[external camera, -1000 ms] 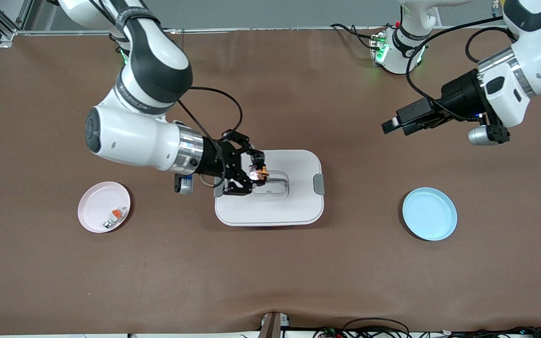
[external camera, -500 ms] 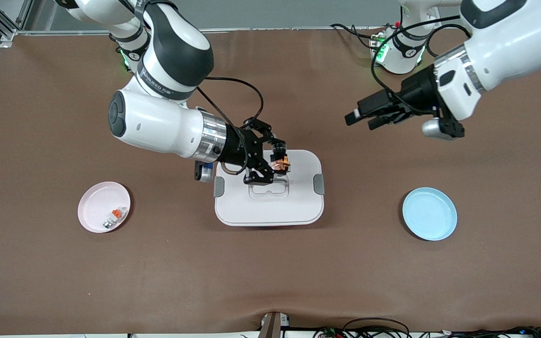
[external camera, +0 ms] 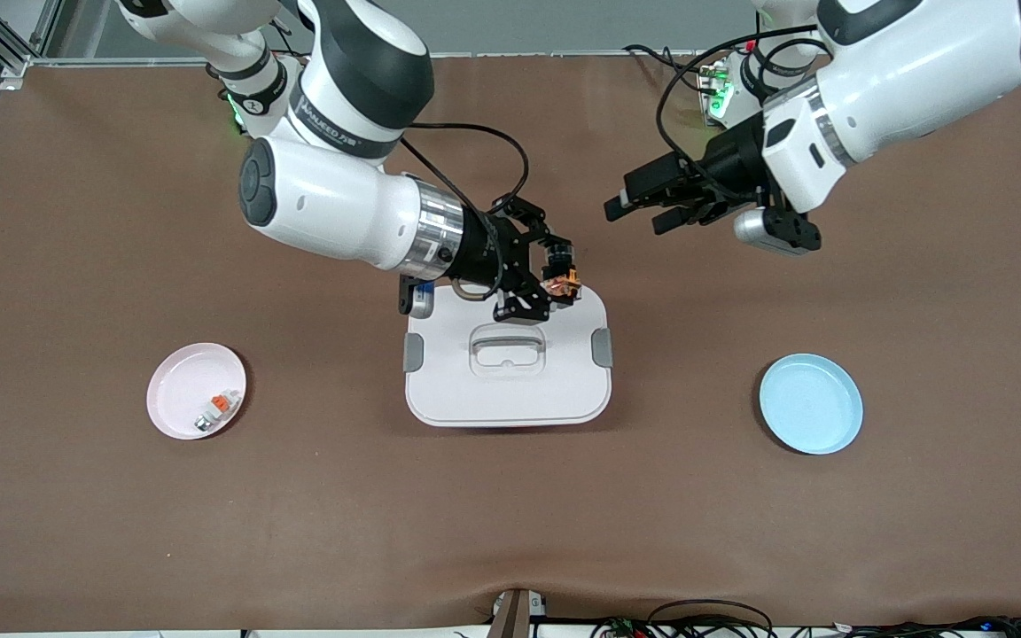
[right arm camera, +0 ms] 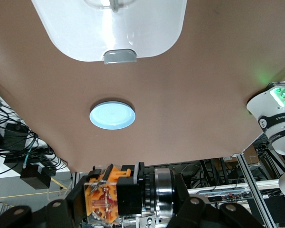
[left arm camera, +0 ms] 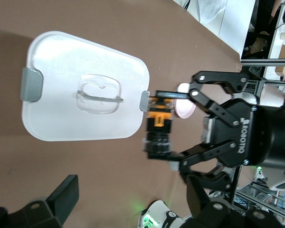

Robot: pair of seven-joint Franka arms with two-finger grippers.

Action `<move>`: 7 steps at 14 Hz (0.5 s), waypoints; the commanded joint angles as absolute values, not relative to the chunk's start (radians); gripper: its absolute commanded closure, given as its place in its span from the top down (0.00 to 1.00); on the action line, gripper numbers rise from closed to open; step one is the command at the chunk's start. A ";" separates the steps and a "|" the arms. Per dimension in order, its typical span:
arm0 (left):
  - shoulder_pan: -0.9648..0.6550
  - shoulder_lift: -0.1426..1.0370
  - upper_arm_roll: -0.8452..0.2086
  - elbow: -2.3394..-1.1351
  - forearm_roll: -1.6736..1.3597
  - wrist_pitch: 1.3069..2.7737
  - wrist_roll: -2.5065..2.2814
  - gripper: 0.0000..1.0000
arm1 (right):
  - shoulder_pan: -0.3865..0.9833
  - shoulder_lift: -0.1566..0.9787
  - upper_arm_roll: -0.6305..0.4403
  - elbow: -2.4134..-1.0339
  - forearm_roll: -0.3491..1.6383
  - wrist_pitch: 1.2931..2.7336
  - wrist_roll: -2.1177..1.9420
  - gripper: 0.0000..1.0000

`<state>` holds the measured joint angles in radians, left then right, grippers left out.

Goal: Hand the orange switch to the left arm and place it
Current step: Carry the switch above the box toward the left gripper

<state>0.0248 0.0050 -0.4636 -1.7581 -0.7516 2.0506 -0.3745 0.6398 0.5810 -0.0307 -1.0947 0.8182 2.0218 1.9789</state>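
A: Orange switch (external camera: 561, 283), front view: location?
B: Clamped in the right gripper (external camera: 557, 276), up over the edge of the white box (external camera: 507, 390) toward the robots' bases. Left gripper (external camera: 648, 206) hangs over bare table (external camera: 510, 514), fingers spread, holding nothing. Pink plate (external camera: 175, 390) with a small white-grey piece (external camera: 216, 409) toward the right arm's end; blue plate (external camera: 810, 404) toward the left arm's end.

A: Left wrist view?
B: Switch (left arm camera: 157, 127) pinched between the right gripper's (left arm camera: 162, 124) fingers, over the table just beside the box's (left arm camera: 66, 123) grey latch (left arm camera: 144, 101).

A: Right wrist view?
B: Switch (right arm camera: 115, 194) gripped at the fingertips; box (right arm camera: 147, 33) and blue plate (right arm camera: 112, 115) below.
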 commanded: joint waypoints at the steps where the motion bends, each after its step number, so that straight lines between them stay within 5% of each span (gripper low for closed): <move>1: 0.028 0.014 -0.479 -1.755 -0.770 2.083 -0.387 1.00 | 0.657 0.601 -0.034 -1.055 0.838 2.016 2.023 0.00; 7: 0.026 0.090 -0.489 -1.730 -0.756 2.154 -0.374 1.00 | 0.664 0.591 -0.023 -1.036 0.839 1.939 2.052 0.00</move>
